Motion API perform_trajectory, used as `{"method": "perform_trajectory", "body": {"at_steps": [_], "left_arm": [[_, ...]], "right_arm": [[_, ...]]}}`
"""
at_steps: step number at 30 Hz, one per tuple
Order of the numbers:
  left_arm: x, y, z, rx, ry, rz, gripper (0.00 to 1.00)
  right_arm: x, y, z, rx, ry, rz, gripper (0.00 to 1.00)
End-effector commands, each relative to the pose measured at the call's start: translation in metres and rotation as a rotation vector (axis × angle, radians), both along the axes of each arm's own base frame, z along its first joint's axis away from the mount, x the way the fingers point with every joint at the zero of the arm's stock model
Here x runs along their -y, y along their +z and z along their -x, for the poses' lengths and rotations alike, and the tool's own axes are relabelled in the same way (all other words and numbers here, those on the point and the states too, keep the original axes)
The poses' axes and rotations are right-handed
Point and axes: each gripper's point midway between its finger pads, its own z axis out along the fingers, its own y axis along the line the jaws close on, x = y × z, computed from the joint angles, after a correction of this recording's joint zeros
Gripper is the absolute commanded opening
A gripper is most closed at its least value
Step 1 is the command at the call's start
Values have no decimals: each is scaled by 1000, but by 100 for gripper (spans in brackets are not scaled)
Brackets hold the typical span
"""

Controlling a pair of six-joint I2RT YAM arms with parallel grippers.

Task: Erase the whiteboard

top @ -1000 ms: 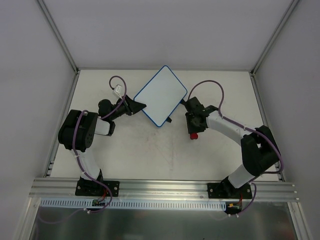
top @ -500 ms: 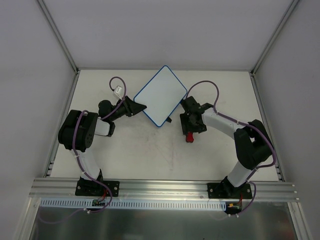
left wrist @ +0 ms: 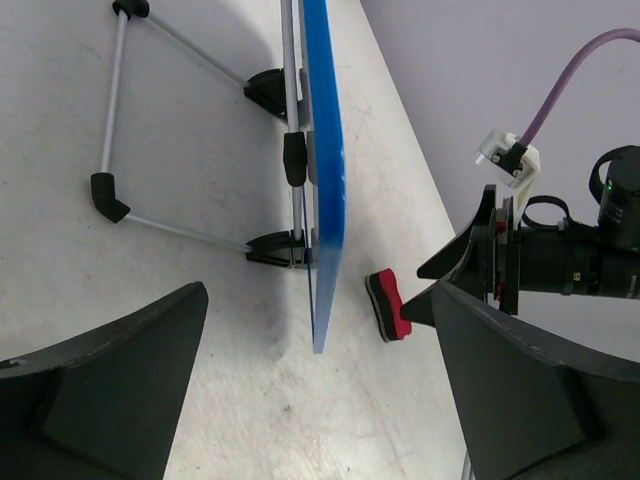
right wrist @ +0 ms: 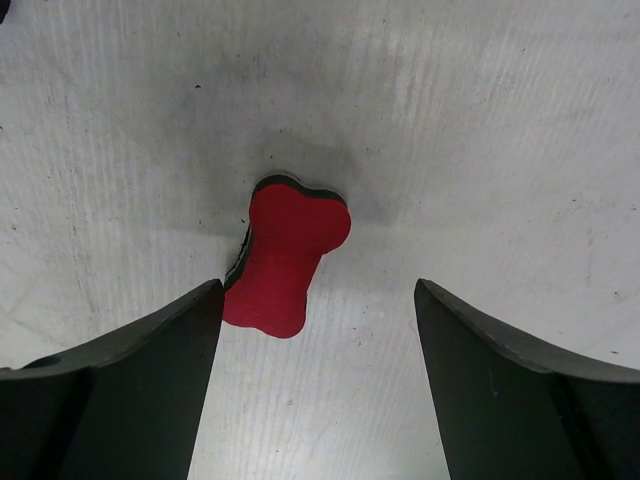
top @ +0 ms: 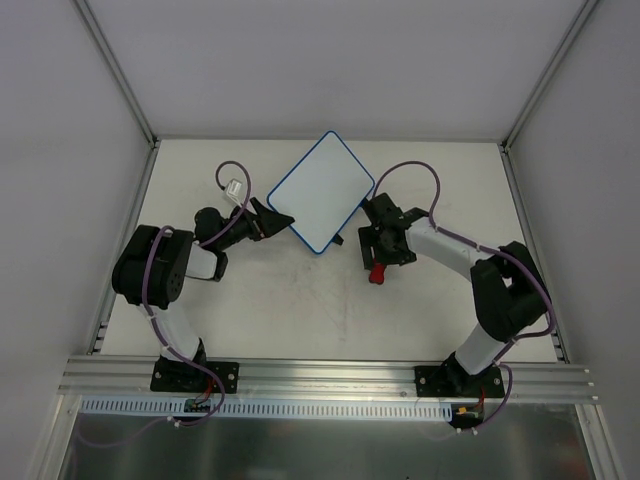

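The whiteboard [top: 318, 192], white with a thin blue rim, stands propped on a wire stand [left wrist: 115, 120] at the back middle of the table. In the left wrist view it shows edge-on as a blue strip [left wrist: 325, 200]. My left gripper [top: 272, 220] is open at its left corner. The corner sits between the spread fingers [left wrist: 318, 300] and touches neither. A red bone-shaped eraser [top: 378, 274] lies on the table right of the board's near corner. My right gripper [top: 385, 252] is open just above it. The eraser [right wrist: 285, 260] lies loose by the left finger of that gripper [right wrist: 318, 285].
White walls and metal frame posts [top: 120, 80] close in the table on three sides. The aluminium rail [top: 320, 375] with both arm bases runs along the near edge. From the left wrist view the right arm [left wrist: 560, 260] and eraser [left wrist: 390, 305] lie just beyond the board.
Both grippers have opened. The right one shifted left and let the red eraser down onto the table. The left one released the board's corner and drew back a little.
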Motion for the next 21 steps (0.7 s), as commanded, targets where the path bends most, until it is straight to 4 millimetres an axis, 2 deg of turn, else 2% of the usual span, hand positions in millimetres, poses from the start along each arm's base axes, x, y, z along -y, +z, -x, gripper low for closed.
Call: {"method": "perform_trajectory", "body": {"at_steps": [1, 6, 8, 9, 10, 11, 12, 13, 14, 15, 17, 18, 19, 20, 21], "left_arm": [[-9, 87, 3, 465, 45, 18, 99], [-13, 86, 14, 474, 68, 4, 99], [-16, 94, 20, 502, 84, -1, 99], [-17, 89, 27, 489, 86, -7, 99], [-18, 89, 31, 491, 92, -9, 99], [-20, 98, 38, 516, 104, -3, 99], [-24, 93, 45, 497, 121, -3, 99], [-25, 97, 49, 504, 125, 1, 99], [-25, 106, 57, 521, 124, 17, 99], [-26, 102, 60, 489, 127, 21, 99], [-28, 114, 65, 486, 139, 37, 99], [-28, 101, 62, 405, 140, 17, 99], [-30, 100, 60, 378, 151, -2, 99], [-32, 110, 64, 421, 158, -43, 99], [-34, 114, 61, 416, 172, -73, 99]], "right_arm": [[-1, 15, -2, 64, -1, -32, 81], [-2, 24, -3, 132, 0, -78, 82], [2, 22, 3, 153, 5, -84, 82], [-2, 36, -1, 218, 13, -120, 83], [-2, 39, 1, 243, 30, -131, 84], [-1, 44, 2, 269, 35, -150, 89], [-1, 53, 4, 318, 40, -178, 91], [0, 57, 5, 341, 49, -190, 93], [1, 61, 6, 366, 66, -195, 95], [3, 64, 7, 390, 74, -193, 96], [8, 83, 8, 460, 88, -205, 96], [13, 91, 6, 492, 106, -182, 97], [14, 100, 6, 517, 113, -184, 97], [17, 117, 8, 569, 120, -204, 97], [20, 126, 8, 602, 135, -198, 97]]}}
